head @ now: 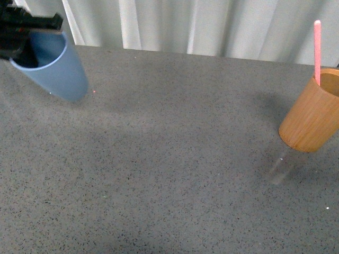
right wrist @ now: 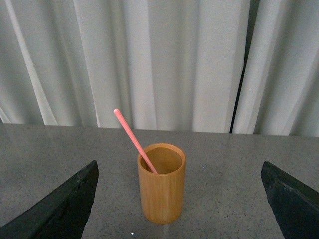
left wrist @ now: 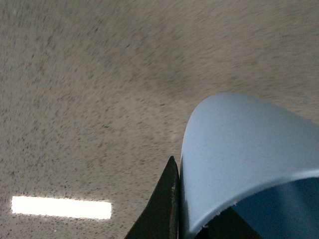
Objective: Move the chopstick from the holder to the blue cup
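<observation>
The blue cup (head: 55, 69) is at the far left of the table, tilted, with its mouth toward the upper left. My left gripper (head: 24, 29) is shut on its rim; in the left wrist view one black finger (left wrist: 164, 209) presses the outside of the cup wall (left wrist: 239, 149). The orange-brown holder (head: 311, 112) stands at the far right with the pink chopstick (head: 317, 50) leaning in it. In the right wrist view my right gripper (right wrist: 179, 168) is open and well short of the holder (right wrist: 162, 191), and the chopstick (right wrist: 132, 138) slants out of the holder's mouth.
The grey speckled table (head: 175, 159) runs between the cup and the holder. White curtains (head: 201, 24) hang behind the table's far edge.
</observation>
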Motion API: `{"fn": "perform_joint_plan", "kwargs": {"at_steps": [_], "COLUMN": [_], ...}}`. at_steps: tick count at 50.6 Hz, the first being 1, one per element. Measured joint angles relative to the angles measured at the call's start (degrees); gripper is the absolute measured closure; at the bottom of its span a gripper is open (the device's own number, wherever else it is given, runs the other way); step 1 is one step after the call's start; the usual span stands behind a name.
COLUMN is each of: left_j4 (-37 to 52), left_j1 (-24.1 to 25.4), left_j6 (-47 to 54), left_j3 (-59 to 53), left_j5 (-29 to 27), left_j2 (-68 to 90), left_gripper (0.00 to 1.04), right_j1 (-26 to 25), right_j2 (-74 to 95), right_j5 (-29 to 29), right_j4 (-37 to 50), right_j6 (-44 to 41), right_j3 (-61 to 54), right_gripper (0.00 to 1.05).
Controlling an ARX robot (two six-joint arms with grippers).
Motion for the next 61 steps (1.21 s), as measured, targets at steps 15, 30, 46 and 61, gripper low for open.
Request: {"fn": "perform_joint_plan", "kwargs": {"at_steps": [15,30,46,61], "left_j4": [-0.8,0.5,1.5,2.5], "left_j1": [-16.6,-24.9,-32.3,-33.4], "left_j6": [-0.4,-2.5,-5.0,-6.4], "left_j3": [0.7,0.0,-0.1,0.3], "left_j5": [-1.9,-4.2,-5.7,-6.8], "left_j2": [-3.4,1.4,6.6,9.0], "left_gripper": [1.01,1.01,1.01,1.01], "right_j1": [0.0,0.0,0.0,0.0], "right_j2": [0.0,0.0,0.0,0.0], "right_j5": [0.0,0.0,0.0,0.0], "right_j4": [0.0,0.0,0.0,0.0], "right_j6": [0.0,0.0,0.0,0.0], "right_j3": [0.0,0.0,0.0,0.0], "right_gripper": [0.10,0.10,0.10,0.10]}}
